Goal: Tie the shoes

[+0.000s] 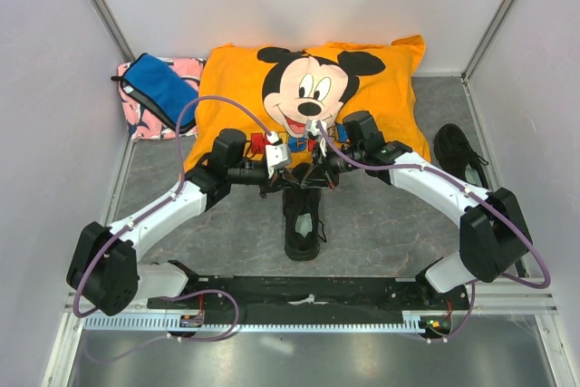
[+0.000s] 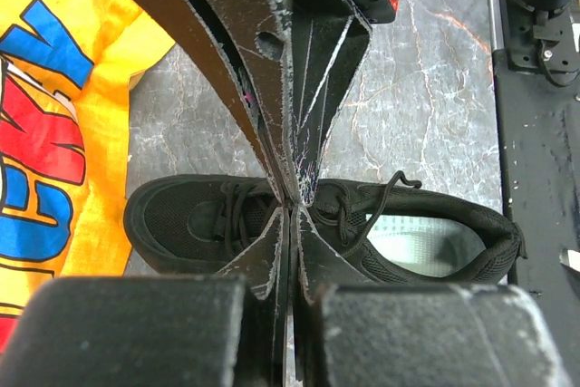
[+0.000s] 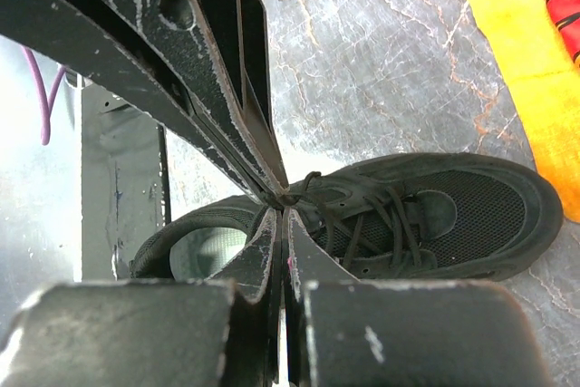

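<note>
One black shoe (image 1: pixel 304 228) lies mid-table, toe toward the orange pillow (image 1: pixel 236 79). The other shoe (image 1: pixel 458 156) lies at the right, by the pillow's corner. My left gripper (image 1: pixel 294 178) and right gripper (image 1: pixel 313 176) meet tip to tip just above the middle shoe's laces. In the left wrist view my left gripper (image 2: pixel 294 204) is shut over the shoe (image 2: pixel 181 219). In the right wrist view my right gripper (image 3: pixel 283 208) is shut over the shoe (image 3: pixel 471 215), and a thin black lace (image 3: pixel 308 180) curves up into the meeting tips.
A blue pouch (image 1: pixel 159 88) lies on a pink cloth (image 1: pixel 145 124) at the back left. The pillow fills the back of the table. White walls close in both sides. The black base bar (image 1: pixel 308 292) runs along the near edge.
</note>
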You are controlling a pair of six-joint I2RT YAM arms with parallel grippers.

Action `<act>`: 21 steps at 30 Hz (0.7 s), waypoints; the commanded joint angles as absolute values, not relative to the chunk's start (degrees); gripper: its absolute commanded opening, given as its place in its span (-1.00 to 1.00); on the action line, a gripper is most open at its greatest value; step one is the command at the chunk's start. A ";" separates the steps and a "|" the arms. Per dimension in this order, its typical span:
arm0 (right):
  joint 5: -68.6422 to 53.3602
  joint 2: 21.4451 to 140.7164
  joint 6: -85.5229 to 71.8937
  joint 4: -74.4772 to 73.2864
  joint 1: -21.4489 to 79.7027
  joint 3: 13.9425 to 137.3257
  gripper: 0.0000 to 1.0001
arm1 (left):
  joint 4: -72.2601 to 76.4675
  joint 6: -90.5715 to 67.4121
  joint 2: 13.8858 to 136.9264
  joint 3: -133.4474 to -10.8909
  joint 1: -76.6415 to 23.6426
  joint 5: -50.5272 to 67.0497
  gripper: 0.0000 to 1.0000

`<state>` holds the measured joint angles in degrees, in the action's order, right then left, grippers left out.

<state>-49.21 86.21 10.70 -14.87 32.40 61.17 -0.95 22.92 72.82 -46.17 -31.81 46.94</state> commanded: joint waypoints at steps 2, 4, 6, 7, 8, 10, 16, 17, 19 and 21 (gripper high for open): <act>-49.22 84.90 13.09 -13.89 32.34 60.03 -1.00 | -1.65 21.88 70.84 -48.87 -31.38 50.54 -0.82; -49.39 84.73 13.09 -13.89 32.34 60.12 -1.00 | -3.07 24.16 71.01 -48.61 -31.38 50.19 -0.65; -49.48 84.29 12.75 -13.80 32.26 60.03 -1.00 | -3.95 25.04 71.63 -47.91 -31.46 49.92 -0.50; -49.57 84.11 12.74 -13.89 32.34 60.03 -1.00 | -3.87 25.22 71.80 -47.64 -31.46 49.92 -0.46; -49.57 83.94 12.74 -13.97 32.34 59.77 -1.00 | -3.78 25.40 71.89 -47.29 -31.38 49.92 -0.43; -49.22 83.15 13.01 -13.97 32.25 59.50 -1.00 | -2.90 25.92 72.68 -46.32 -31.38 49.83 -0.36; -49.31 82.18 12.83 -14.06 32.26 58.80 -1.00 | -1.85 26.72 75.93 -46.05 -31.29 48.25 -0.26; -49.31 82.09 12.92 -14.06 32.17 58.80 -1.00 | -1.85 26.72 76.20 -46.32 -31.20 48.25 -0.27; -49.31 82.00 12.83 -14.06 32.17 58.80 -1.00 | -1.50 26.54 76.29 -46.41 -31.29 48.43 -0.38; -49.31 82.09 13.01 -14.06 32.08 58.71 -1.00 | -0.97 26.11 76.29 -46.58 -31.20 48.60 -0.54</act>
